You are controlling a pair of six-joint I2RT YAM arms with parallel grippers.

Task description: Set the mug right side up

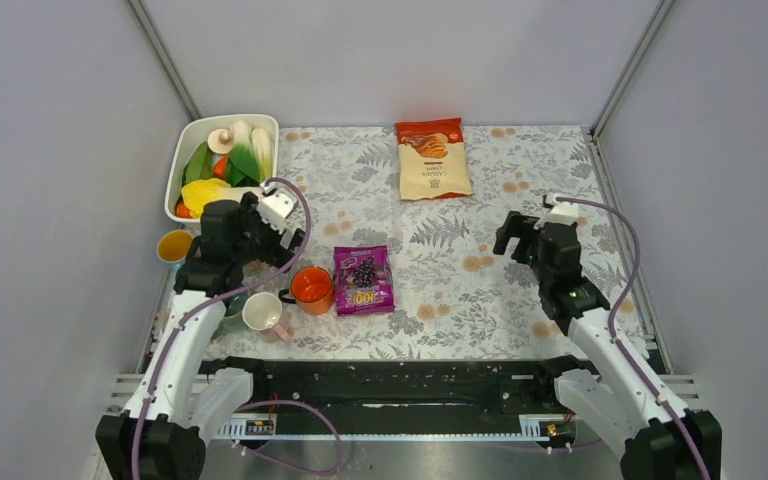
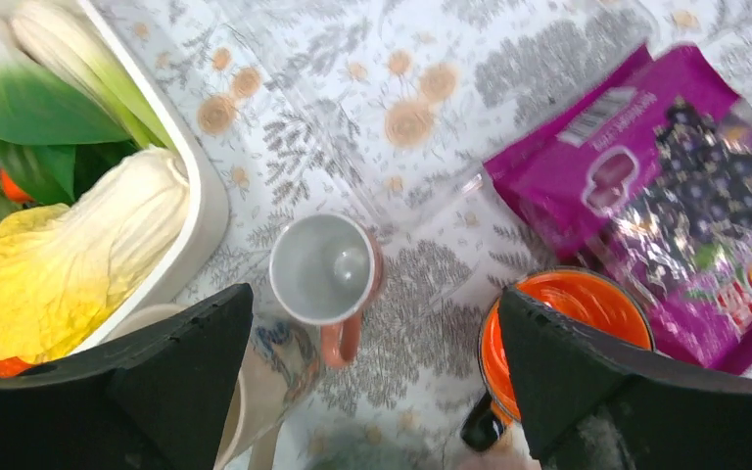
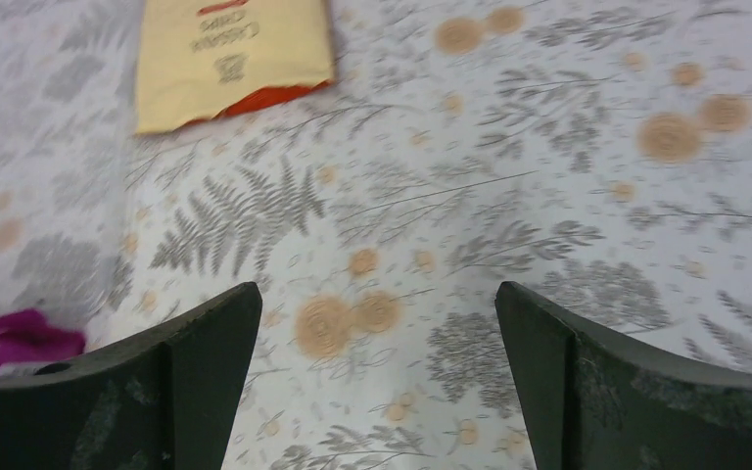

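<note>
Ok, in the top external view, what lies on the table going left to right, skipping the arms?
yellow cup → green mug → small pink-handled mug → white mug → orange mug → purple snack bag → orange chips bag. The vegetable tray spans several of these, so it is omitted.

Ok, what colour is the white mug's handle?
Salmon pink. The handle of the mug shows clearest in the top external view.

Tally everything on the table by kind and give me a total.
Mugs and cups: 5 (orange mug, white mug, yellow cup, green mug, small pink-handled mug)
Snack bags: 2 (orange bag, purple bag)
Vegetable tub: 1
Total: 8.
</note>
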